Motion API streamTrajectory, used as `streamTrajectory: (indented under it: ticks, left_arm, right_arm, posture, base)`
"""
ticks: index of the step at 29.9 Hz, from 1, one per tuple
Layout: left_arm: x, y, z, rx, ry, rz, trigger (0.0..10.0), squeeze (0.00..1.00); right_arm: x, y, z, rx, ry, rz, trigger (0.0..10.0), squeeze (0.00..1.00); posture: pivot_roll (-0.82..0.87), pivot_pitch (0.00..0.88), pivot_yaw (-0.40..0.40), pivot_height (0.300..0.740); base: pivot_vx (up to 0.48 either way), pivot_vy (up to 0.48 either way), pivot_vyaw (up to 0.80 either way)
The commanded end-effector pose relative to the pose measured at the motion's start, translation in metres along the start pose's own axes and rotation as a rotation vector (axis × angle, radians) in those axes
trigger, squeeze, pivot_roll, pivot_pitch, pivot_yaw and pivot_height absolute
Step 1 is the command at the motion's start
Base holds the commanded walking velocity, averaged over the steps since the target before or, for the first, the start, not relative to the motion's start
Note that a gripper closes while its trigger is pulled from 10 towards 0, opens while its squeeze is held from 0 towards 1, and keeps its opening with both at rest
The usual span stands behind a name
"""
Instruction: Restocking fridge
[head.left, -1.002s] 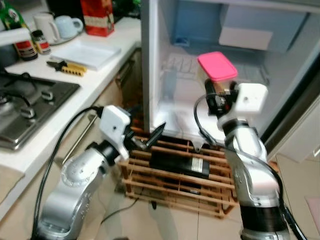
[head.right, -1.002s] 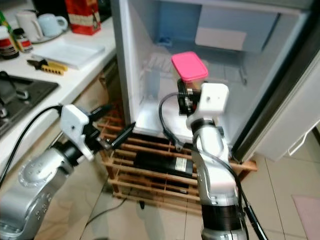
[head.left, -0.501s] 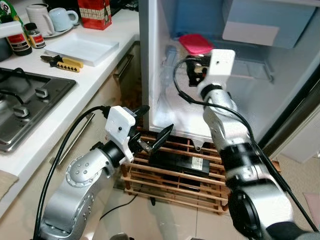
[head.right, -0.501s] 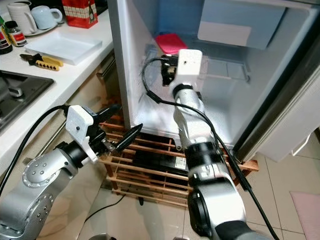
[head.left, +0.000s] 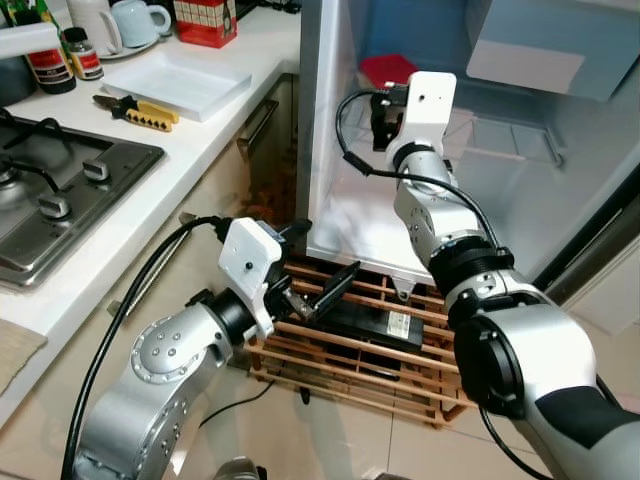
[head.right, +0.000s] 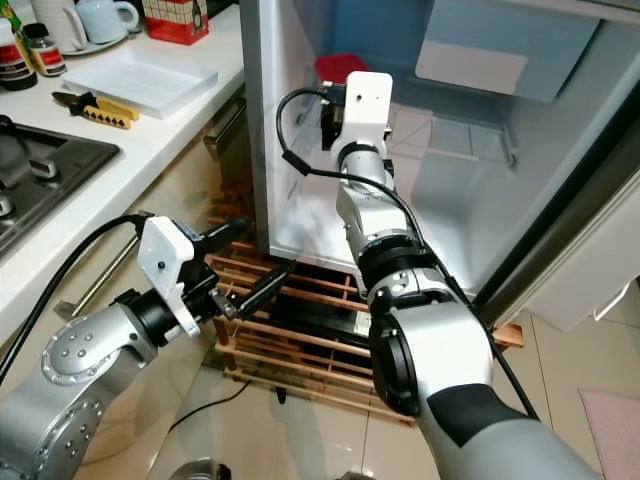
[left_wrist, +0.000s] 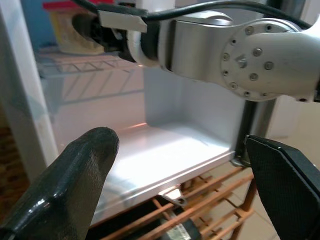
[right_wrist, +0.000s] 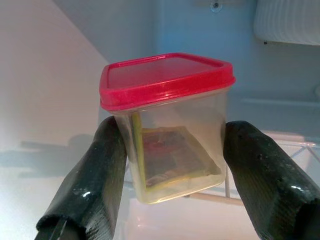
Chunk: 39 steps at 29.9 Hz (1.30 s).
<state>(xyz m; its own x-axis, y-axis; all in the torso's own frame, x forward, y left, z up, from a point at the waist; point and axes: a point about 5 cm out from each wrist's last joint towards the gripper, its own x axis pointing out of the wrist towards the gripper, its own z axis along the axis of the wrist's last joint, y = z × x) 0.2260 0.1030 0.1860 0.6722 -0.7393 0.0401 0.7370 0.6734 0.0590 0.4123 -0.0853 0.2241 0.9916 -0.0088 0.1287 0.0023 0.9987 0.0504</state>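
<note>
Gripping: right gripper (right_wrist: 172, 165) is clamped on the red-lidded container (right_wrist: 167, 125), one black finger pressed to each clear side wall, just under the lid rim.
Container location: held inside the open fridge (head.left: 560, 200), up at the wire shelf (head.left: 505, 140) on the left side of the compartment; whether it rests on the shelf yet, cannot tell.
Handling: looks like a small, light, thin-walled plastic tub with little inside, likely smooth and a bit flexible, so a firm squeeze could bow the walls; low on the flat sides is the sensible hold, keeping the lid level.
Right arm pose: stretched forward and up into the fridge, wrist at shelf height, cable looping beside it.
Left gripper (head.left: 322, 290): fingers spread apart, holding nothing, hovering low before the fridge floor over the wooden rack (head.left: 350, 360).
Surroundings: white tray (head.left: 180, 85) and pliers (head.left: 135, 112) lie on the counter (head.left: 150, 190), well apart from the work.
</note>
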Motion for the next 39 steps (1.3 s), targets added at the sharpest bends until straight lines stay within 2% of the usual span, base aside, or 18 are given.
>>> streamTrajectory:
  ticks: [1, 4, 6, 16, 22, 23, 24, 31, 39]
  left_arm:
    - [0.002, -0.008, 0.008, -0.001, -0.020, -0.058, 10.0, 0.00]
    - [0.005, -0.016, 0.015, -0.035, -0.044, -0.119, 10.0, 0.00]
    - [0.010, -0.016, 0.020, -0.049, -0.054, -0.119, 10.0, 0.00]
    - [0.013, -0.018, 0.024, -0.063, -0.061, -0.131, 10.0, 0.00]
    - [0.012, -0.019, 0.024, -0.068, -0.039, -0.145, 10.0, 0.00]
    - [0.012, -0.019, 0.024, -0.067, -0.038, -0.143, 10.0, 0.00]
    - [0.012, -0.018, 0.024, -0.064, -0.035, -0.137, 10.0, 0.00]
    - [0.011, -0.015, 0.023, -0.059, -0.024, -0.130, 10.0, 0.00]
    - [0.011, -0.016, 0.023, -0.059, -0.019, -0.134, 10.0, 0.00]
  right_arm:
    - [0.002, -0.002, 0.004, 0.016, -0.011, -0.024, 10.0, 0.00]
    - [0.003, -0.001, 0.002, 0.073, 0.023, -0.035, 10.0, 0.00]
    - [0.004, 0.001, 0.000, 0.093, 0.044, -0.032, 10.0, 0.00]
    - [0.002, 0.007, -0.005, 0.132, 0.071, 0.007, 10.0, 0.00]
    - [0.003, 0.013, -0.001, 0.112, 0.064, 0.045, 10.0, 0.00]
    - [0.003, 0.014, -0.001, 0.112, 0.064, 0.051, 10.0, 0.39]
    - [0.003, 0.015, -0.001, 0.111, 0.064, 0.059, 10.0, 1.00]
    - [0.003, 0.014, -0.001, 0.037, 0.058, 0.055, 10.0, 1.00]
    - [0.002, 0.017, -0.003, 0.036, 0.059, 0.085, 10.0, 1.00]
  posture:
    - [0.13, 0.087, -0.049, 0.740]
    - [0.14, 0.101, -0.049, 0.740]
    - [0.14, 0.108, -0.052, 0.740]
    - [0.15, 0.113, -0.057, 0.740]
    - [0.15, 0.113, -0.058, 0.740]
    - [0.15, 0.113, -0.060, 0.740]
    - [0.15, 0.111, -0.060, 0.740]
    - [0.15, 0.108, -0.055, 0.740]
    - [0.15, 0.106, -0.050, 0.740]
  base:
    - [0.000, 0.000, 0.00]
    - [0.000, 0.000, 0.00]
    - [0.000, 0.000, 0.00]
    - [0.000, 0.000, 0.00]
    - [0.000, 0.000, 0.00]
    - [0.000, 0.000, 0.00]
    - [0.000, 0.000, 0.00]
    - [0.000, 0.000, 0.00]
    - [0.000, 0.000, 0.00]
